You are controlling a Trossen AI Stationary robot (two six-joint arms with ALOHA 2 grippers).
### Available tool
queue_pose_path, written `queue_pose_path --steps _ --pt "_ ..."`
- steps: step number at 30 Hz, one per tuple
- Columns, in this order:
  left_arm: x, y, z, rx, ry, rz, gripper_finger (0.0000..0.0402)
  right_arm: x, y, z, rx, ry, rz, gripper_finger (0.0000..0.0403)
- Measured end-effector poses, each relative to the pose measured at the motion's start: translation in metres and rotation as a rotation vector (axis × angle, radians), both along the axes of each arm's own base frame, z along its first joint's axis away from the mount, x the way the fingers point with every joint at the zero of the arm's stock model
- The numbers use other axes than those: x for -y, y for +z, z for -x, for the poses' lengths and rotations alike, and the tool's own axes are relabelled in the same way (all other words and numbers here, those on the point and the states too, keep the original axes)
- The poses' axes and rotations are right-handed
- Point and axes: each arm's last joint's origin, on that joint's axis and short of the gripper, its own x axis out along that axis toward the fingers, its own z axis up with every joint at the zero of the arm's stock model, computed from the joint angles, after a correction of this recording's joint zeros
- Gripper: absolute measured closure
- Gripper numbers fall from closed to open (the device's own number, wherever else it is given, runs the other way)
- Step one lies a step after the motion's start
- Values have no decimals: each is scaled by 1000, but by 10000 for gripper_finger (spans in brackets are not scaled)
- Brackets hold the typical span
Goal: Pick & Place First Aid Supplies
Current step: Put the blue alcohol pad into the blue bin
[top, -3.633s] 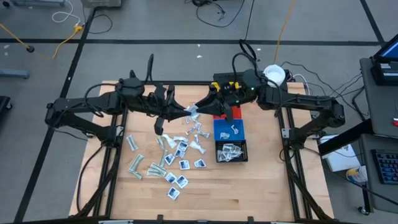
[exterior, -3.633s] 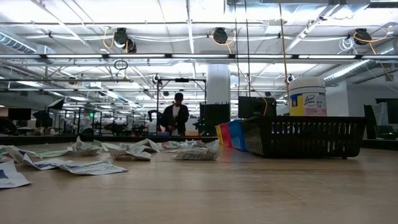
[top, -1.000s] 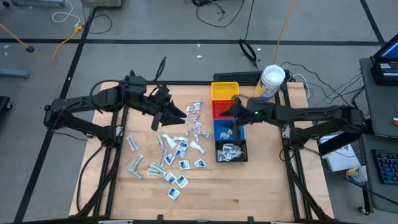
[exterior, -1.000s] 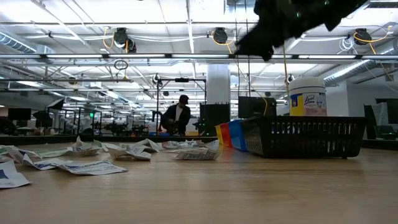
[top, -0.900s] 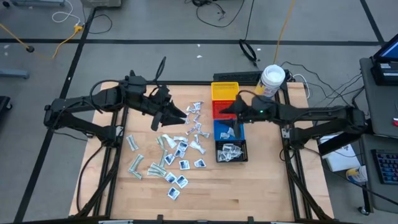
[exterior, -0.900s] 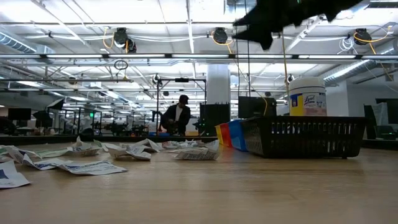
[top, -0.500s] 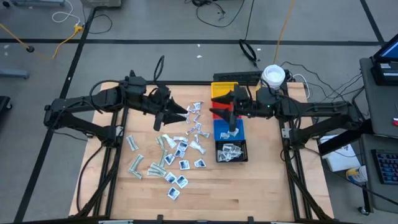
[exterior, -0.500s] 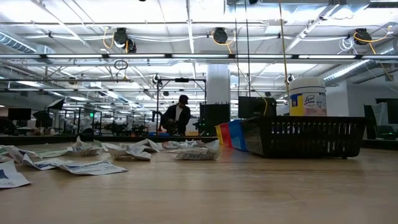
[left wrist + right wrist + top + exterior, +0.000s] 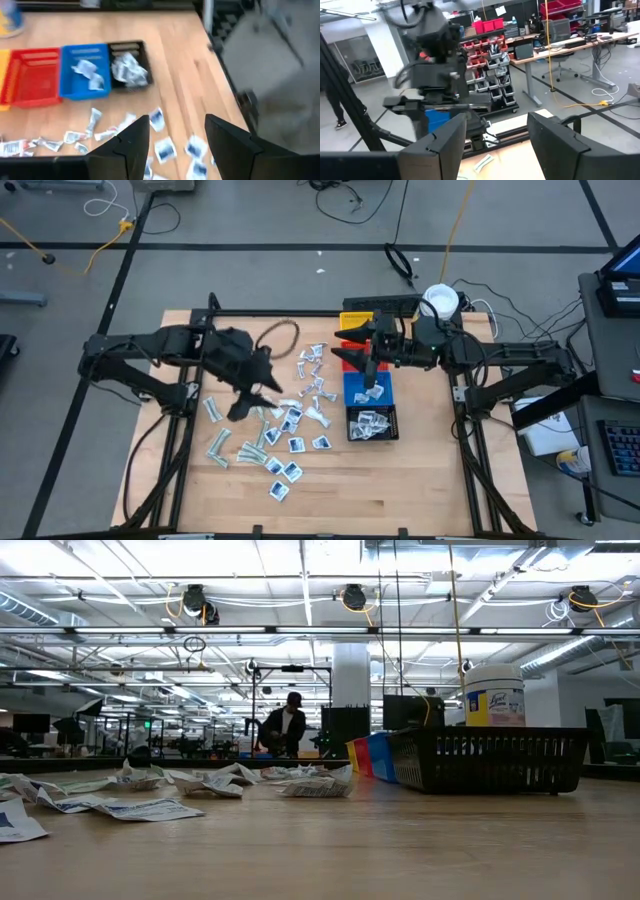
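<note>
1. Jar (image 9: pixel 494 695): white with a yellow label, standing behind the black bin (image 9: pixel 487 760) in the low view; the label reads "Lysol".
2. Left gripper (image 9: pixel 175 137): fingers parted with a clear gap and nothing between them, held over the packets (image 9: pixel 290 418) on the left half of the bench (image 9: pixel 400 480).
3. Right gripper (image 9: pixel 495 130): fingers likewise parted and empty, raised over the red bin (image 9: pixel 352 358) at the bench's far side.
4. Packets: most lie scattered loose on the bench left of the bins, white squares with blue marks mixed with pale green wrappers; their print cannot be read.
5. Bins: yellow, red, blue (image 9: pixel 362 388) and black stand in a row, touching; the blue and black ones each hold some packets.
6. A person (image 9: pixel 284 727) shows in the room beyond the bench.
</note>
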Motion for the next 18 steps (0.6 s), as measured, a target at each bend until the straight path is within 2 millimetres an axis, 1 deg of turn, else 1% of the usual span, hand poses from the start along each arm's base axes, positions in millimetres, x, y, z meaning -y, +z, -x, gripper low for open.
queue_pose_path --steps 3,5,8,13,16,18 --pt "9 -2 2 -121 -86 -67 204 -1 0 0 1 5 -1 195" --pt "16 -5 0 -193 -132 -126 204 -3 0 0 0 10 0 195" --pt "26 -14 1 -337 -215 -228 204 -5 0 0 2 17 0 195" --pt "47 -20 0 -415 -321 -356 204 -12 1 0 9 46 1 195" --pt "58 -21 -1 -407 -367 -374 204 -18 1 0 8 69 1 195" --pt "68 -26 -1 -436 -388 -384 204 -21 1 0 8 81 1 195"
